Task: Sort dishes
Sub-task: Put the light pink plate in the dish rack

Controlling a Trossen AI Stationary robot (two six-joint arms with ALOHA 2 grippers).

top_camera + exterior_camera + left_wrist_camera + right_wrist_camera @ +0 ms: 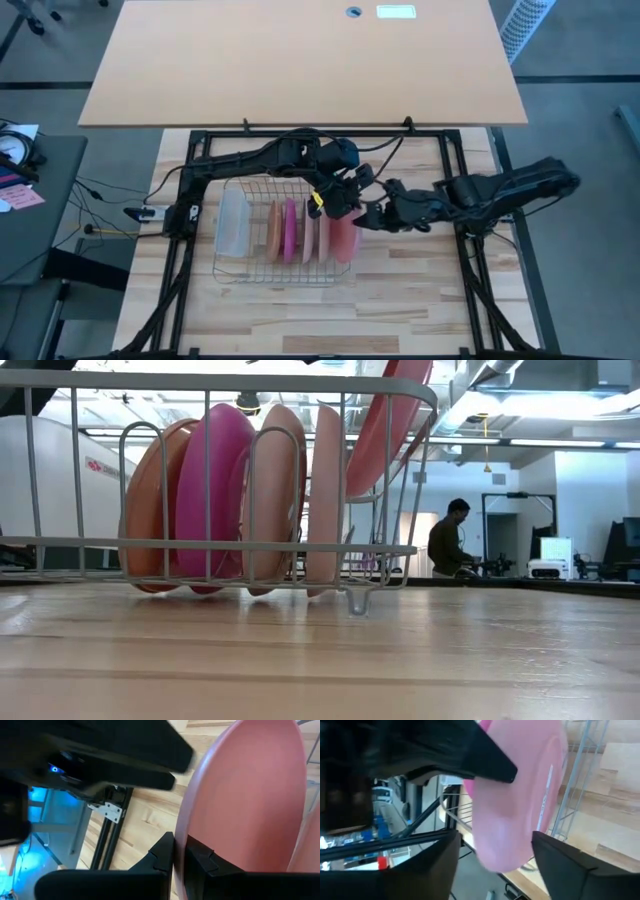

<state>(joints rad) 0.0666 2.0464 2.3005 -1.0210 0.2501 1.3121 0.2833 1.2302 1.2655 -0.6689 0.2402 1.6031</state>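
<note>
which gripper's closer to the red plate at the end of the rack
Left. The left gripper is shut on the red plate's rim; the right gripper sits open just beside it.

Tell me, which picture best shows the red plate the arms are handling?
The left wrist view: the red plate fills it, the left gripper pinching its rim. High view shows it small, low view only tilted above the rack, right wrist view close and blurred.

A large tan rectangular tabletop (300, 60) stands on grey floor (590, 150); bright strip ceiling lights (560, 442) glow beyond.
</note>
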